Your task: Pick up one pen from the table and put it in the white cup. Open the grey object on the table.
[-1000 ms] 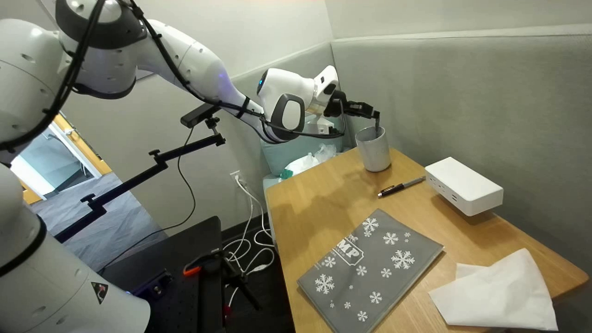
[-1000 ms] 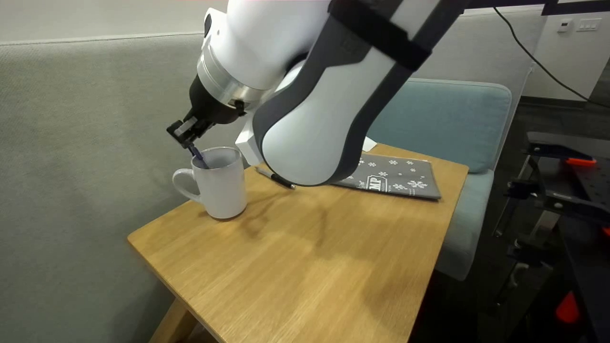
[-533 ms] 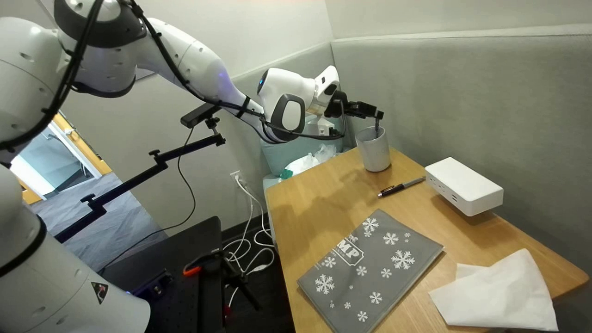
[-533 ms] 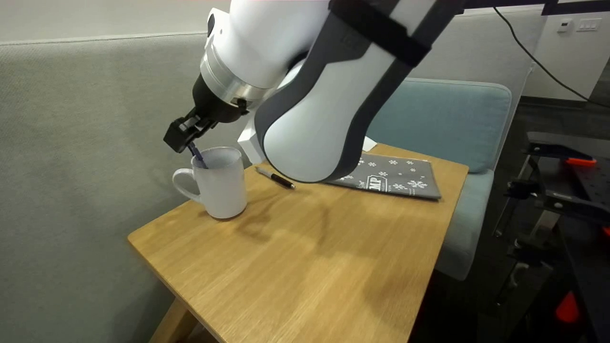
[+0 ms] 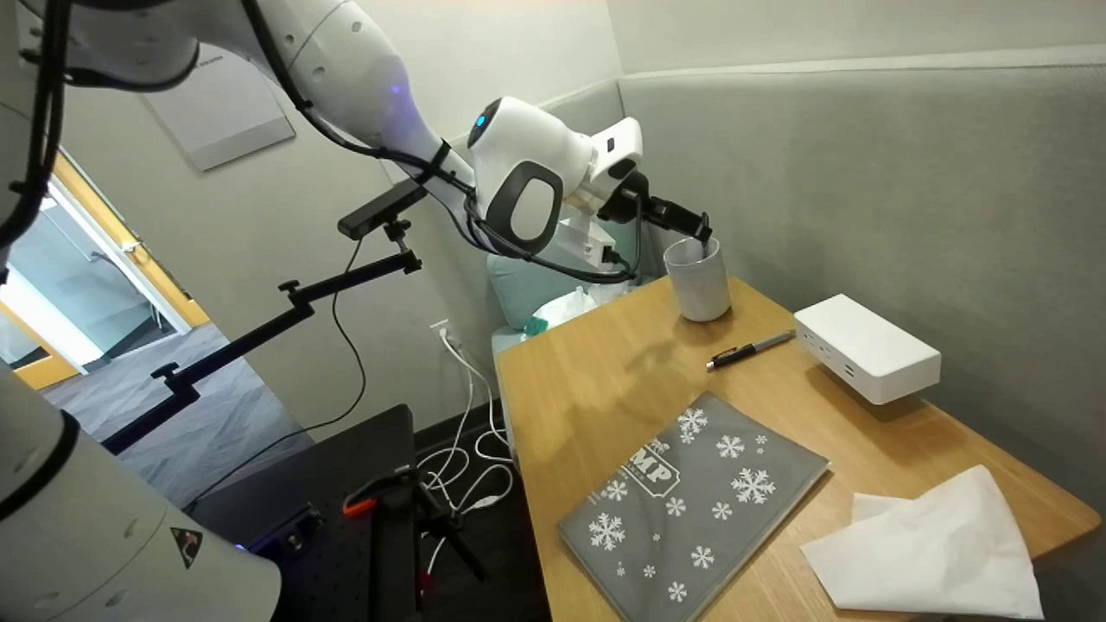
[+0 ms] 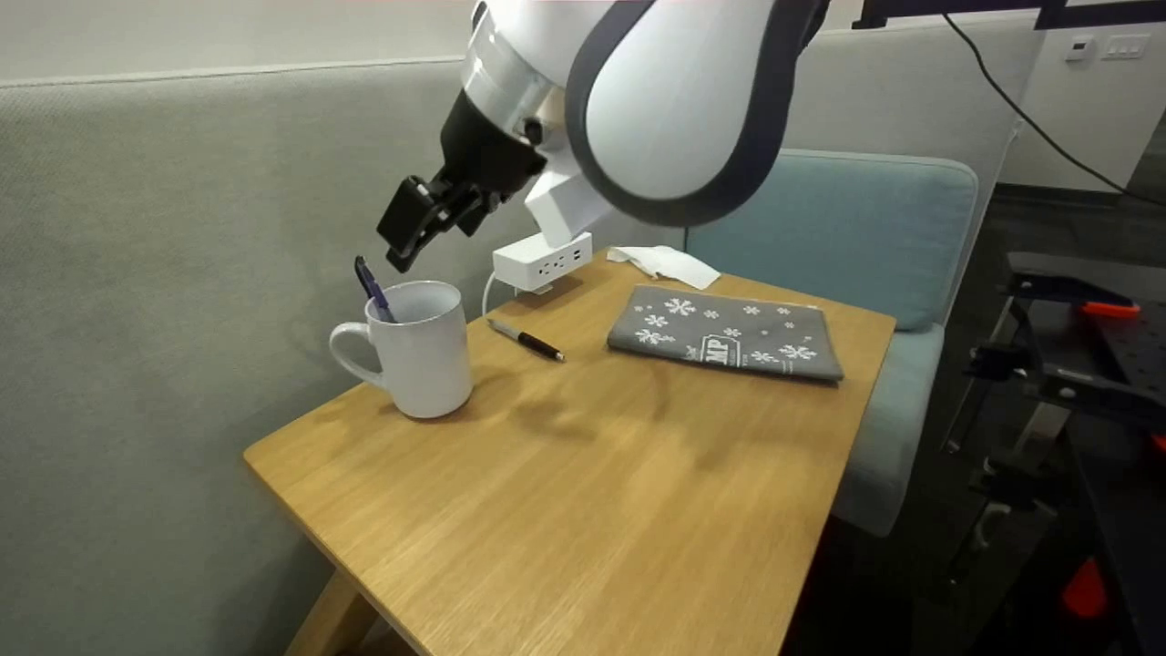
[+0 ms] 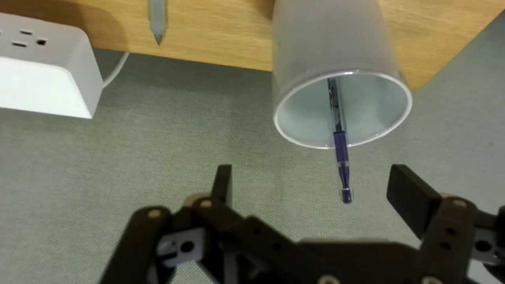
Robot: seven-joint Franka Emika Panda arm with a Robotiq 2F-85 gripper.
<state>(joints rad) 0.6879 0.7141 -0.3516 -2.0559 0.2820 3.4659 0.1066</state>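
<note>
A purple pen (image 7: 341, 148) leans inside the white cup (image 6: 424, 360), its upper end sticking out past the rim. My gripper (image 7: 311, 171) is open in the wrist view, with its fingers (image 7: 412, 197) spread wide on both sides of the pen's end and touching neither pen nor cup. In an exterior view the gripper (image 6: 435, 239) hangs above the cup, on the table side of the pen. Another pen, black and silver (image 5: 750, 350), lies on the table. Flat on the tabletop rests the grey object (image 5: 683, 518), snowflake side up, seen in both exterior views.
A white box with outlets (image 5: 867, 345) stands at the table's edge by the grey padded bench back (image 5: 864, 190). White paper (image 5: 933, 544) lies beside the grey object. The cup is near a corner of the wooden table (image 6: 565, 510), its handle (image 6: 353, 357) facing the bench back.
The jaws have opened and let go of the purple pen, which stays in the cup. The arm has drawn back up and away from it, toward the grey object's side.
</note>
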